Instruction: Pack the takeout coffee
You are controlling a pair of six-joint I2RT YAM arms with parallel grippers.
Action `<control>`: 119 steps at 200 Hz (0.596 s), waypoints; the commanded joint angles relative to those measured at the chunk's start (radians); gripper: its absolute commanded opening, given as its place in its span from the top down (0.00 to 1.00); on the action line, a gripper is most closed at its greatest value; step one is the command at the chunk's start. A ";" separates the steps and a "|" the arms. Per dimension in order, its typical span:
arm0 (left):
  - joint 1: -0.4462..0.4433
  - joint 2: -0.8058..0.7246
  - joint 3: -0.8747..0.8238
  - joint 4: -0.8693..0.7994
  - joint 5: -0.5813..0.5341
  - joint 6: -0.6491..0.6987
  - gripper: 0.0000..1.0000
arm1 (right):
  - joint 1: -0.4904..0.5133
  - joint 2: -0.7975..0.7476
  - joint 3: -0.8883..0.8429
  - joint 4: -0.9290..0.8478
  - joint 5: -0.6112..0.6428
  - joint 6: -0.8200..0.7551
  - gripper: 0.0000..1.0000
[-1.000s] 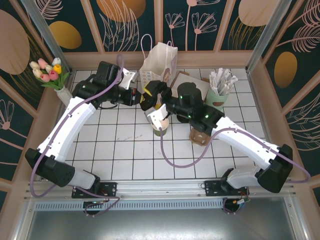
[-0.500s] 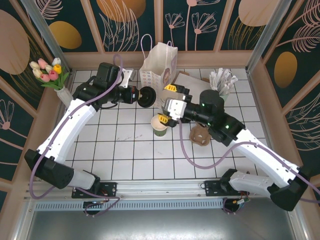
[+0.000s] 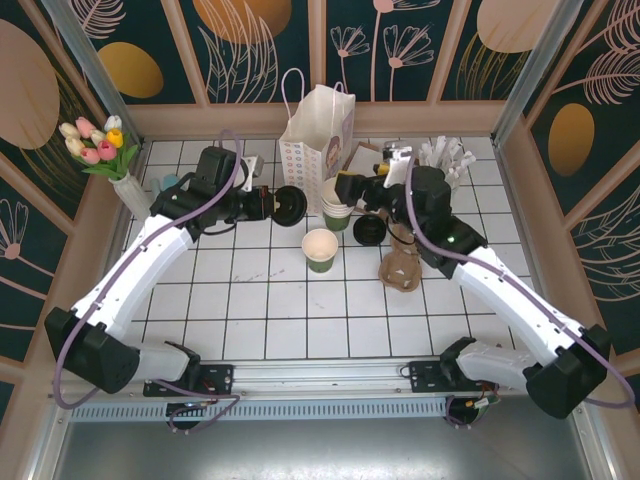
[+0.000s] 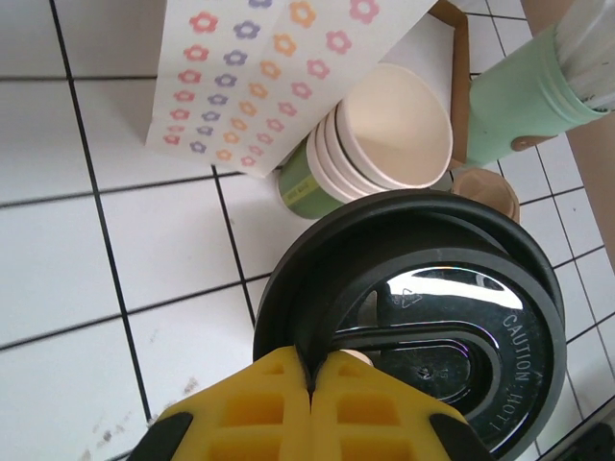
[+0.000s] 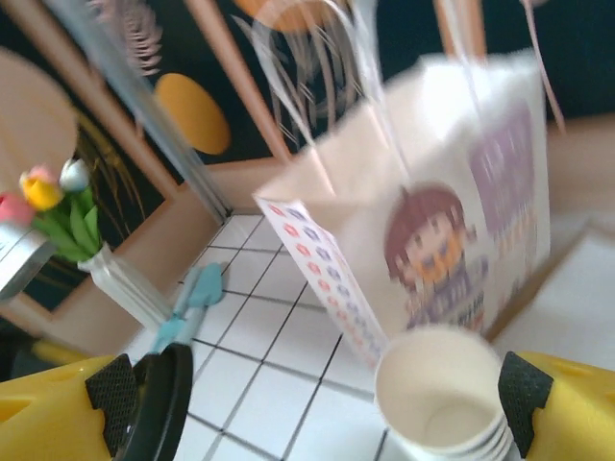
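Since a second ago the right arm has swung off the takeout coffee cup [image 3: 320, 250] and drawn back toward one o'clock, so from overhead we now see the cup's cream inside. The left arm has hardly shifted.

In the top view the dark green cup stands upright and uncovered on the white tiled table [image 3: 250, 300], about mid-table. Its black lid [image 3: 290, 205] is off it, at eleven o'clock of the cup and clear of it, carried by the left gripper [image 3: 272, 203]. The right gripper [image 3: 350, 188] sits between twelve and one o'clock of the cup, just beside a stack of paper cups [image 3: 337, 208]. The white paper bag [image 3: 318, 130] stands beyond at twelve.

The overhead leaves both grips hard to read, and the wrist views make them plain. From the left wrist we see the yellow fingers [image 4: 259, 408] pressed together on the rim of the black lid [image 4: 432, 327]. Past the lid lie the stack of paper cups [image 4: 389, 144], the bag's flower-printed side [image 4: 279, 67] and a pale mint cup [image 4: 524, 96].

The right wrist view is blurred, yet we can see its fingers [image 5: 577, 408] wide apart at either edge, holding nothing. The cup stack [image 5: 442, 399] sits low ahead of them, with the bag [image 5: 432, 211] behind it and tulips [image 5: 48, 202] at nine o'clock.
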 commanded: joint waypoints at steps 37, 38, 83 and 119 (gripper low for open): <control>-0.079 0.026 -0.034 -0.001 -0.091 -0.184 1.00 | -0.054 0.047 -0.145 0.001 -0.147 0.443 0.01; -0.081 0.028 -0.035 0.000 -0.090 -0.188 1.00 | -0.054 0.047 -0.149 0.003 -0.149 0.446 0.01; -0.144 0.080 -0.085 0.062 -0.135 -0.280 1.00 | -0.054 0.043 -0.257 0.072 -0.207 0.478 0.01; -0.173 0.131 -0.100 0.074 -0.156 -0.310 1.00 | -0.109 0.037 -0.342 0.156 -0.298 0.499 0.01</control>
